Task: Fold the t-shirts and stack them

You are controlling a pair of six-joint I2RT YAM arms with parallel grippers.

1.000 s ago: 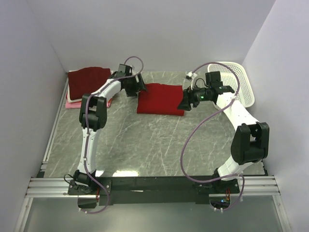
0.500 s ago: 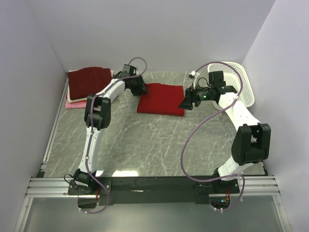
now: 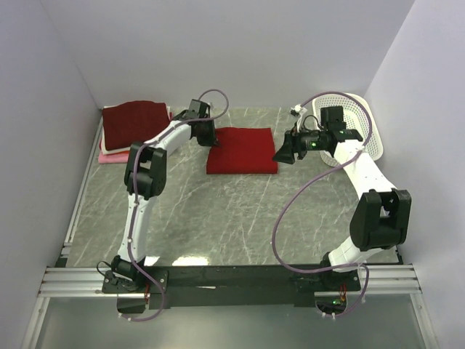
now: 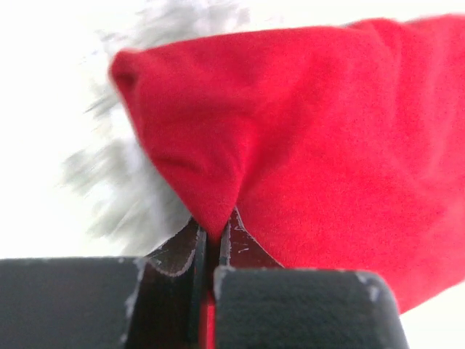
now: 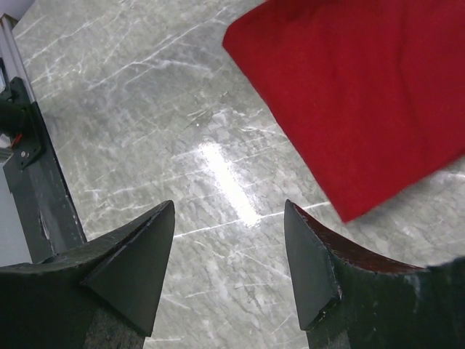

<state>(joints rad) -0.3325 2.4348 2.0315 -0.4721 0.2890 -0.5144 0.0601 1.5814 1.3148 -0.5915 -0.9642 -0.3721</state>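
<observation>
A bright red t-shirt point(image 3: 242, 150) lies folded into a rectangle on the marble table at the back middle. My left gripper point(image 3: 215, 143) is at its left edge, shut on a pinch of the red cloth point(image 4: 214, 196), which rises between the two black jaws. My right gripper point(image 3: 280, 155) hovers just off the shirt's right edge, open with nothing between its fingers point(image 5: 142, 254); the red shirt point(image 5: 363, 94) fills the upper right of its wrist view. A stack of folded t-shirts point(image 3: 134, 122), dark maroon on top with pink and white beneath, sits at the back left corner.
A white perforated basket point(image 3: 360, 127) stands at the back right behind my right arm. Grey marble tabletop point(image 3: 218, 211) stretches in front of the red shirt. White walls close in the back and both sides; a metal rail point(image 3: 80, 211) runs along the left edge.
My left gripper stayed at the red shirt's left edge and shut on the cloth. The shirt stayed in about the same place. My right gripper drew back slightly, still open.
</observation>
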